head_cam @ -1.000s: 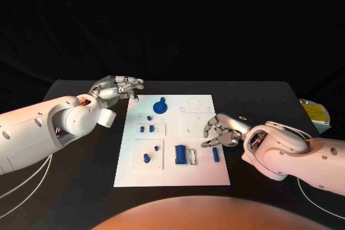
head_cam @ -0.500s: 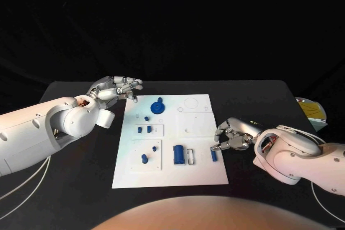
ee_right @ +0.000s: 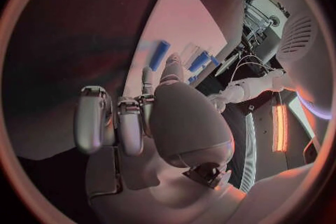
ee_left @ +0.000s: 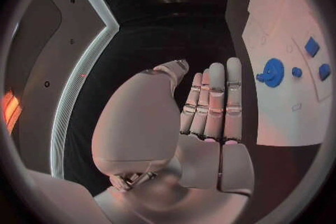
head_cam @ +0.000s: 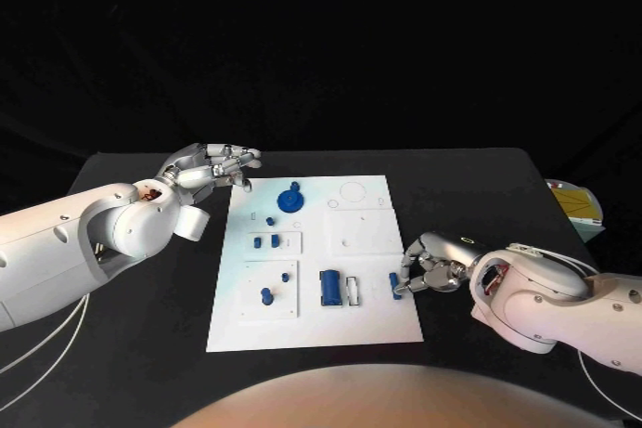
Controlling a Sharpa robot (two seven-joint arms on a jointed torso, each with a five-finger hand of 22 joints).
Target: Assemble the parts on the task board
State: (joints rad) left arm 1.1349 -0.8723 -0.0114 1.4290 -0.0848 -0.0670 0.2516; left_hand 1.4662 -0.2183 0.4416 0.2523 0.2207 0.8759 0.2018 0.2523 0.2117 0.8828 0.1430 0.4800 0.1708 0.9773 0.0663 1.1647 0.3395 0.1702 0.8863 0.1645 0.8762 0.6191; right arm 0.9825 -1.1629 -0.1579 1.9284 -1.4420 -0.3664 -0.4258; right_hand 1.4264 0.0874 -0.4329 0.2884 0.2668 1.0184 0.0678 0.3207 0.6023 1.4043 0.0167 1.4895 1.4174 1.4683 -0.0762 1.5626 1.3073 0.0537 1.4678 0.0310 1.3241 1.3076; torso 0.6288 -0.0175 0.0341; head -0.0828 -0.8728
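One blue part [head_cam: 396, 284] at right hand's [head_cam: 430, 265] fingertips, board's [head_cam: 368, 328] right edge

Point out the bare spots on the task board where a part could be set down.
The task board is bare along its near strip, below the long blue block, and around the faint outlines right of the round blue knob. It is crowded in the left column of small blue parts, and at the right edge, where the right robot hand meets a blue bar.

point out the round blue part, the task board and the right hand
round blue part [head_cam: 290, 201]: head view, on its disc face
task board [head_cam: 361, 321]: head view, on a bare patch near its front edge
right hand [head_cam: 426, 265]: head view, on the middle of the hand
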